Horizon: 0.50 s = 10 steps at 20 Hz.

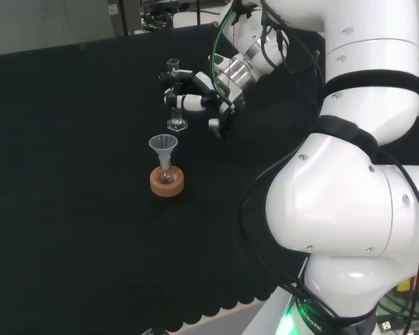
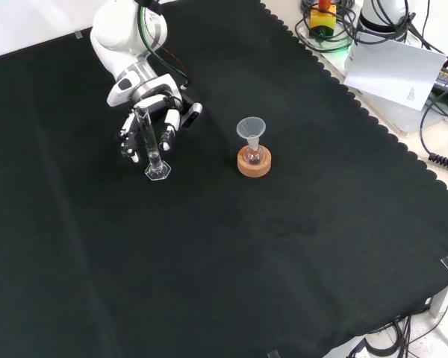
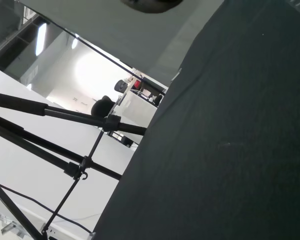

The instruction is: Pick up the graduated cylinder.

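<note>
- Bench cloth (image 2: 299, 246): black, covering the whole work surface; scalloped edge running along the arm's side, seen at front view's upper right and head view's bottom.
- Graduated cylinder (image 2: 149, 145): clear glass, tall and thin, standing upright on its hexagonal foot on the cloth. Sitting in the far-left part of the cloth in front view, well in from every edge; in head view it's standing (image 1: 174, 98) toward the far edge, mid-width.
- Hand (image 2: 153, 112): black-and-white, hanging on the white arm coming in from front view's top left. Fingers (image 2: 169, 125) are reaching down around the cylinder's upper part, partly curled, w/ the tube standing between them. Head view is showing fingers (image 1: 188, 102) lying across the tube approx. mid-height and another near its top. Looks like closing on the tube, but can't tell if pads are actually touching the glass; foot is resting on the cloth.
- Cork ring (image 2: 254, 162): round stand, sitting near the cloth's middle in front view, to the right of the cylinder and apart from it; in head view (image 1: 167, 182) it's nearer the camera than the cylinder.
- Small flask (image 2: 254, 154): clear, seated in the cork ring; contents can't be told.
- Funnel (image 2: 251, 128): clear, sitting upright in the flask's neck, mouth facing up.
- Wrist view: looking along the cloth (image 3: 230, 140) toward its edge, w/ black tripod legs (image 3: 65, 145) standing beyond it.
</note>
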Each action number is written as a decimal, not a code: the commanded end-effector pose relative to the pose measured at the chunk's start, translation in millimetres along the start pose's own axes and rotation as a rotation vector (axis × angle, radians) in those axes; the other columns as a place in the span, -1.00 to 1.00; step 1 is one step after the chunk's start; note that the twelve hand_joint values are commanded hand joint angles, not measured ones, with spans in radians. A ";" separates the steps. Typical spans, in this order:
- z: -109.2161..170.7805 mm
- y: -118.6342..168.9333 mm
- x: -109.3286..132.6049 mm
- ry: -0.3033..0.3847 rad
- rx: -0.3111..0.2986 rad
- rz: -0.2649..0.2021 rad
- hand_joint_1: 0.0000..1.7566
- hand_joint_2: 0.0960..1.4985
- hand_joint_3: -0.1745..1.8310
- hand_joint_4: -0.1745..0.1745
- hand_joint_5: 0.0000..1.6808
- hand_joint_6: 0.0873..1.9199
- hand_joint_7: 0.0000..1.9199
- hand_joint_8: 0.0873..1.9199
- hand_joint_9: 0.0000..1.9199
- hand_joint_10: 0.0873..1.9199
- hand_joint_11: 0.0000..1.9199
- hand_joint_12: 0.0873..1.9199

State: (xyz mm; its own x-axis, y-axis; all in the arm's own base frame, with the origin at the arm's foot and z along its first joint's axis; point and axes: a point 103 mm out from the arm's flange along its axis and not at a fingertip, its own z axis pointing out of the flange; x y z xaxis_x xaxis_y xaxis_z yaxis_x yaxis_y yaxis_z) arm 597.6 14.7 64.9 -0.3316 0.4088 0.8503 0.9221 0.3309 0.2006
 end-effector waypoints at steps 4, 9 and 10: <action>-3.3 -0.9 1.2 -0.002 -0.015 -0.004 0.22 0.36 -1.00 -0.12 -0.13 -0.61 -0.41 -0.43 -0.07 -0.66 -0.24 0.08; -7.2 -2.3 2.5 -0.041 -0.017 0.007 0.28 0.46 -0.90 -0.31 0.13 -0.22 -0.14 -0.42 0.19 -0.76 0.10 -0.10; -7.3 -2.2 2.7 -0.050 -0.015 0.011 0.28 0.46 -0.87 -0.43 0.15 -0.12 -0.08 -0.43 0.24 -0.80 0.16 -0.14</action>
State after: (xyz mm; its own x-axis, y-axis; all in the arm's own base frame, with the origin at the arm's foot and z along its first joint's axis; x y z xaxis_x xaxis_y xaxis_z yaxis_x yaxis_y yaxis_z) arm 596.5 10.1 69.1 -0.3347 0.4227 0.8422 0.9253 0.3166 0.2088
